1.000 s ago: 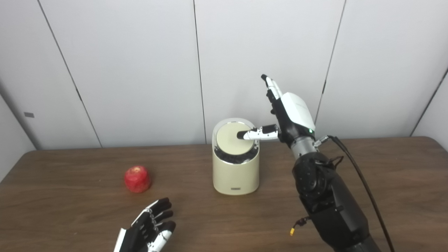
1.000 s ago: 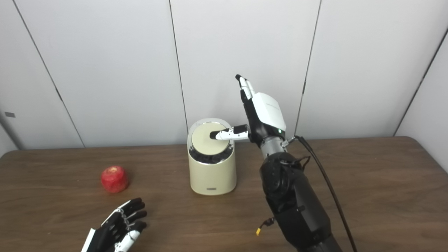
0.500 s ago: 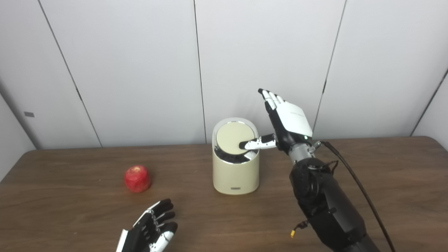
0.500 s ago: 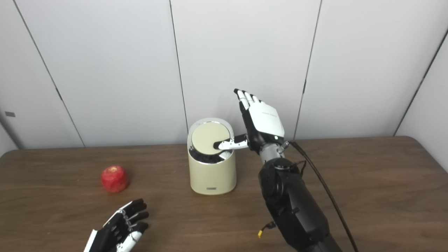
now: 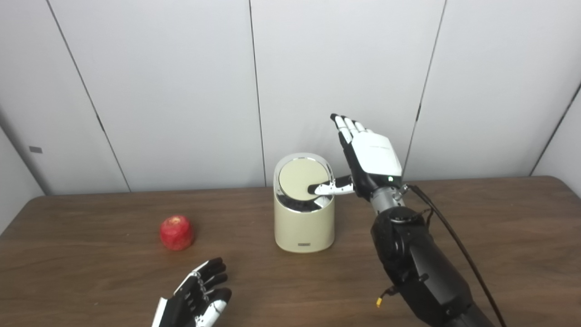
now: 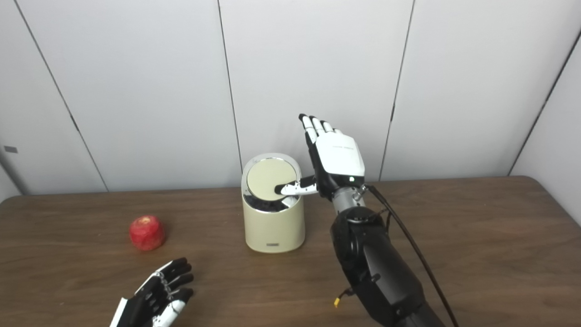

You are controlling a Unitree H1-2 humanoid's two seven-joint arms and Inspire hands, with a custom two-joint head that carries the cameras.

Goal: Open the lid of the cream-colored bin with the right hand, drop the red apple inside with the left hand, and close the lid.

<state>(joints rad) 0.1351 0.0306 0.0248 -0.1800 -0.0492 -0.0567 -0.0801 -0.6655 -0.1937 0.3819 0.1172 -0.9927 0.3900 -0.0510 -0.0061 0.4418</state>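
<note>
Lying half cut off, left robot hand (image 5: 195, 302) at frame's bottom edge.

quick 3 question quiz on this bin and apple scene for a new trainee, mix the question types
1. True or false: the red apple lies on the brown wooden table, apart from the left hand.
2. What touches the tilted round lid of the cream-coloured cylindrical bin? A) the right hand's thumb B) the left hand C) the apple
3. Fill in: the apple sits to the picture's ____ of the bin.

Key: 1 true; the left hand is open near the table's front edge, holding nothing. 2 A; the thumb lies on the lid while the other fingers point up. 3 left.
</note>
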